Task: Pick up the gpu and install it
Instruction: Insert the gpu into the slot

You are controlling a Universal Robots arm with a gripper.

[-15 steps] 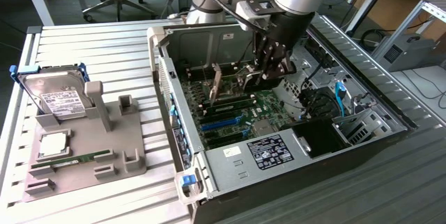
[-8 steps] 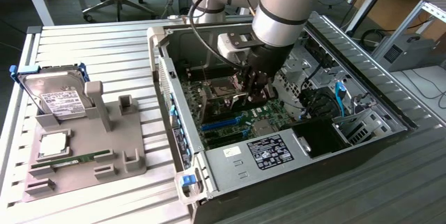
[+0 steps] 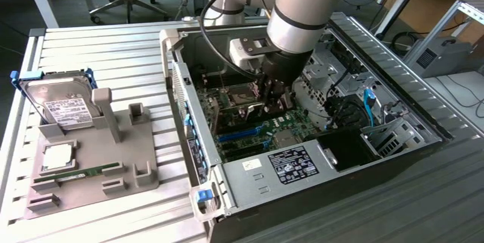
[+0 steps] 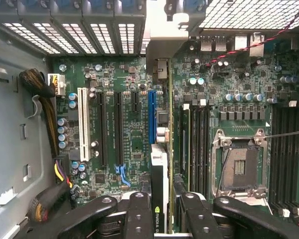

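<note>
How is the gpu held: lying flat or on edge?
On edge: the gpu shows its thin edge clamped between the fingers, over the motherboard.

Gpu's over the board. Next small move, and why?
Probably a slight sideways nudge toward the blue slot before lowering. The gripper clamps the gpu edge-on above the motherboard, and the card's edge looks just beside that slot, not over it.

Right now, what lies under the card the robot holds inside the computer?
Under the gpu, held edge-on in the end effector, lies the green motherboard with a long blue slot beside black slots. The strip directly beneath the card is hidden.
</note>
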